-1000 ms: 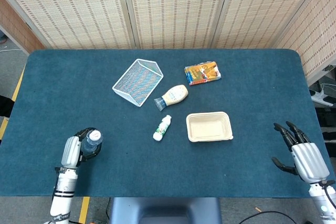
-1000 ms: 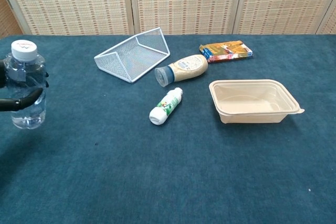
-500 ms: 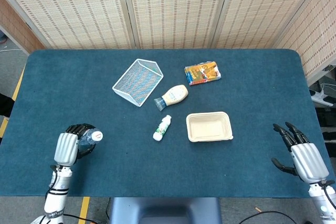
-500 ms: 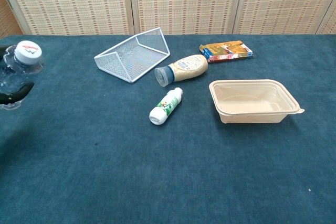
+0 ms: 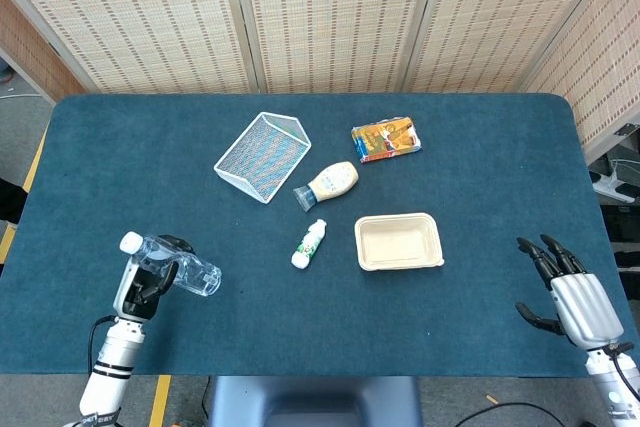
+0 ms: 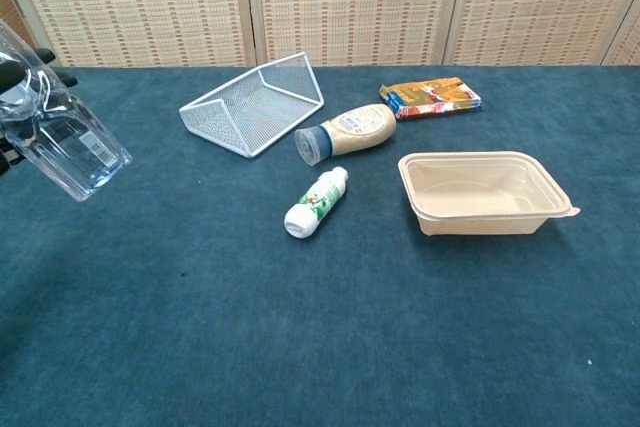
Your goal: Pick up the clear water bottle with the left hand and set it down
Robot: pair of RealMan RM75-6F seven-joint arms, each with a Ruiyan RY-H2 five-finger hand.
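The left hand (image 5: 145, 285) gripped the clear water bottle (image 5: 180, 267) aloft and steeply tilted over the counter's (image 5: 460, 147) near-left corner, so it needed righting before lowering, while the right hand (image 5: 572, 297) lay open, empty.

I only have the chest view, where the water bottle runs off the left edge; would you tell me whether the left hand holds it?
Observer: Yes, the head view shows the left hand gripping the water bottle.
Operator: Where is its cap?
Observer: The cap points left, and the base points right, so the bottle is tipped well over.
Operator: And the right hand?
Observer: The right hand is open at the near right, holding nothing.
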